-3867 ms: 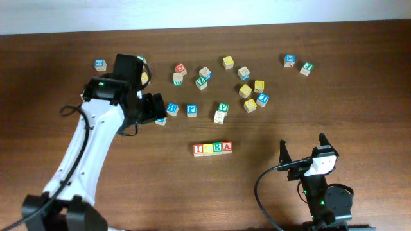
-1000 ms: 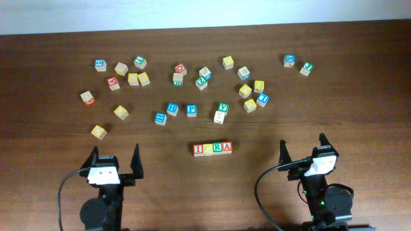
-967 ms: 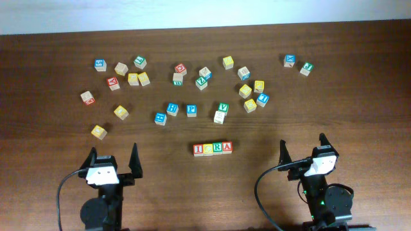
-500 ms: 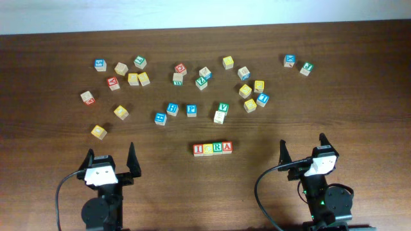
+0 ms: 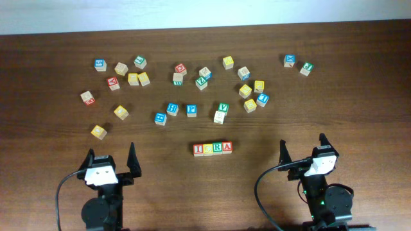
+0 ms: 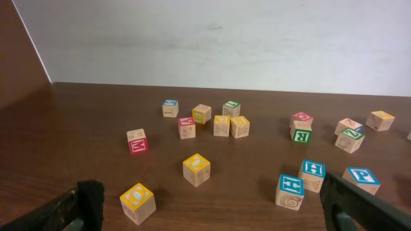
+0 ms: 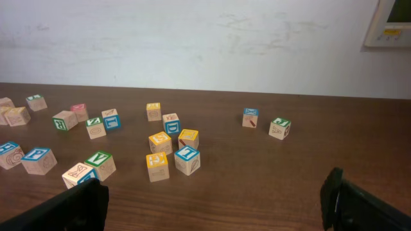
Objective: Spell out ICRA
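Note:
In the overhead view four cubes stand touching in a row at the table's middle front: red "I" (image 5: 198,149), yellow "C" (image 5: 208,149), green "R" (image 5: 218,148), red "A" (image 5: 227,147). My left gripper (image 5: 110,162) is open and empty at the front left, well left of the row. My right gripper (image 5: 302,153) is open and empty at the front right. The row is out of view in both wrist views. In the left wrist view the left gripper (image 6: 212,205) shows only its wide-apart fingertips; likewise the right gripper (image 7: 215,202) in its view.
Several loose alphabet cubes lie scattered across the far half of the table, including the blue "P" cube (image 5: 191,110) and the green "V" cube (image 5: 223,106). A yellow cube (image 5: 97,131) lies nearest the left gripper. A white wall bounds the far edge.
The left arm has drawn back from the cubes at the far left to its place at the front left edge, gripper open. The row and the right arm have not moved.

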